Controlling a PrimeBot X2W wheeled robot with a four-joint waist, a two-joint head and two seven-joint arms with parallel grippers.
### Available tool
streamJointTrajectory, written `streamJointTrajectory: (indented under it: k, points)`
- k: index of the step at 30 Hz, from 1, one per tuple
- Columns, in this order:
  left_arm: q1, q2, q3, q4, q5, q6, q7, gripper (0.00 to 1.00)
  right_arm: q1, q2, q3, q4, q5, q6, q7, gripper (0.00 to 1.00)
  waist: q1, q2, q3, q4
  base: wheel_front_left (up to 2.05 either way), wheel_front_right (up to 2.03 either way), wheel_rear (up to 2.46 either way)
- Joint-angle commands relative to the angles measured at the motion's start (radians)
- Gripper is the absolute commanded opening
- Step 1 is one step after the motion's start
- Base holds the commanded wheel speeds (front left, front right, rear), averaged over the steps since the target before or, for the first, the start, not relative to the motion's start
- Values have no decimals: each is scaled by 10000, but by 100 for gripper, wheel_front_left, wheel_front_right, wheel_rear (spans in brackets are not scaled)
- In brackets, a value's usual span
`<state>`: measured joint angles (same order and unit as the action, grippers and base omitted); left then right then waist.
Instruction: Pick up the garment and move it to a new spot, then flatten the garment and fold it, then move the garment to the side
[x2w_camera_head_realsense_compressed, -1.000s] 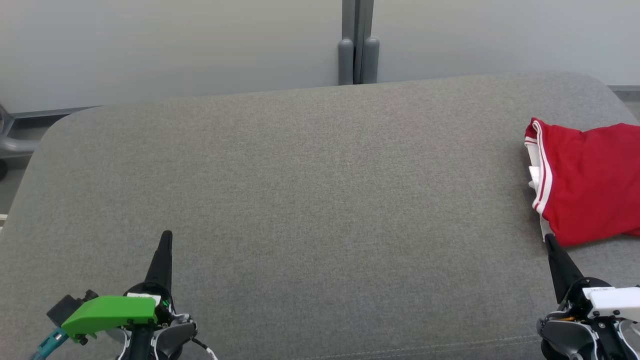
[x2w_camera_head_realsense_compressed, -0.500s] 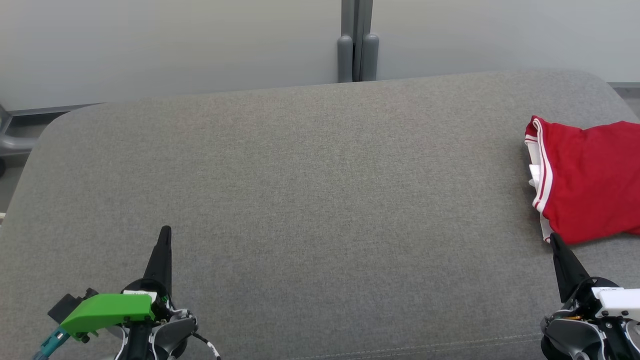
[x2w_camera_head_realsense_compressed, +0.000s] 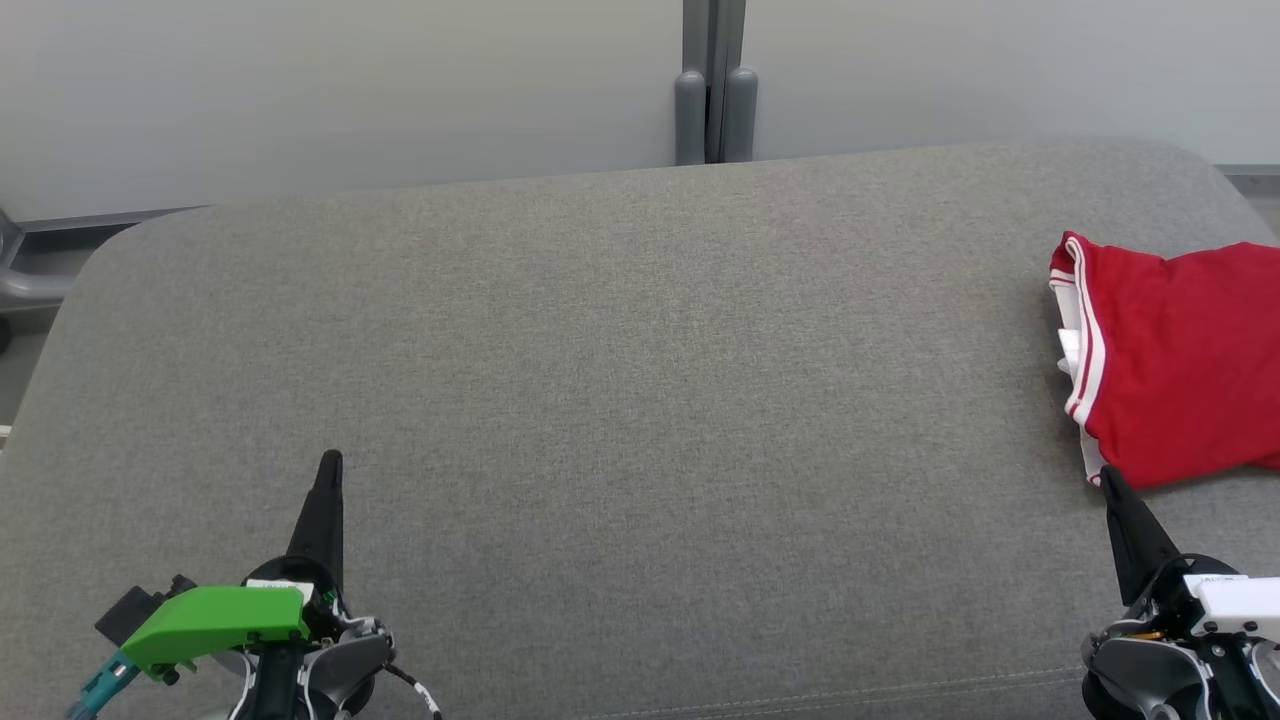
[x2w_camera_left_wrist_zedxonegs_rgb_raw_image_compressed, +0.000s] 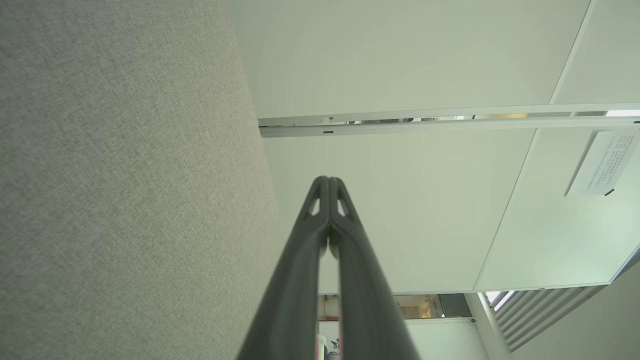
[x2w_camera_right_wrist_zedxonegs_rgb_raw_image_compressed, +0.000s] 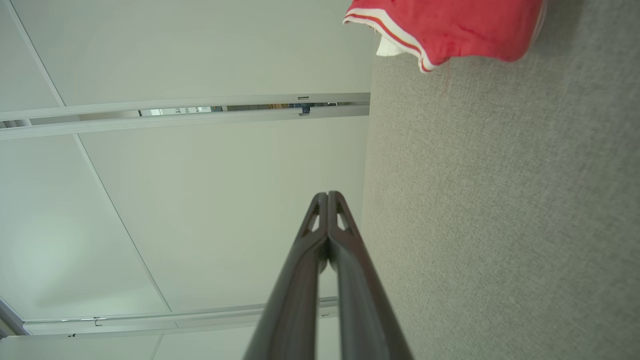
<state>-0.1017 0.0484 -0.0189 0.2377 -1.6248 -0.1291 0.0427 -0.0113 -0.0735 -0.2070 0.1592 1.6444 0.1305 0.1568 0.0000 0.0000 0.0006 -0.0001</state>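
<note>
The garment (x2w_camera_head_realsense_compressed: 1180, 360) is red with white stripe trim and lies folded at the right edge of the grey cushion (x2w_camera_head_realsense_compressed: 620, 400), cut off by the frame. In the right wrist view the garment (x2w_camera_right_wrist_zedxonegs_rgb_raw_image_compressed: 450, 30) shows at the top. My right gripper (x2w_camera_head_realsense_compressed: 1110, 480) is shut and empty, its tip just in front of the garment's near corner, apart from it. The same shut fingers show in the right wrist view as my right gripper (x2w_camera_right_wrist_zedxonegs_rgb_raw_image_compressed: 327, 196). At the lower left my left gripper (x2w_camera_head_realsense_compressed: 329, 462) is shut and empty, far from the garment; its closed tips appear as my left gripper (x2w_camera_left_wrist_zedxonegs_rgb_raw_image_compressed: 328, 181).
A pale wall (x2w_camera_head_realsense_compressed: 350, 90) with a grey vertical post (x2w_camera_head_realsense_compressed: 715, 100) stands behind the cushion. A grey metal frame part (x2w_camera_head_realsense_compressed: 20, 285) shows past the cushion's left rear corner. A paper notice (x2w_camera_left_wrist_zedxonegs_rgb_raw_image_compressed: 602, 162) hangs on the wall panel.
The right gripper has stayed just by the garment's corner. The head camera shifted a little early on. The garment has not moved.
</note>
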Motion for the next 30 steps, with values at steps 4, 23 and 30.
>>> streamJointTrajectory:
  k: [4,23,30]
  points:
    - [-126,0,32,23,-38,-63,21,0,-20,-1,-27,-36,2,4,13,0,0,0,0,0,0,0,0]
    - [-124,0,33,20,-37,-62,22,0,-27,19,-49,-33,-27,4,37,0,0,0,0,0,0,0,0]
    - [-124,0,33,18,-37,-62,22,0,-30,27,-57,-32,-39,4,50,0,0,0,0,0,0,0,0]
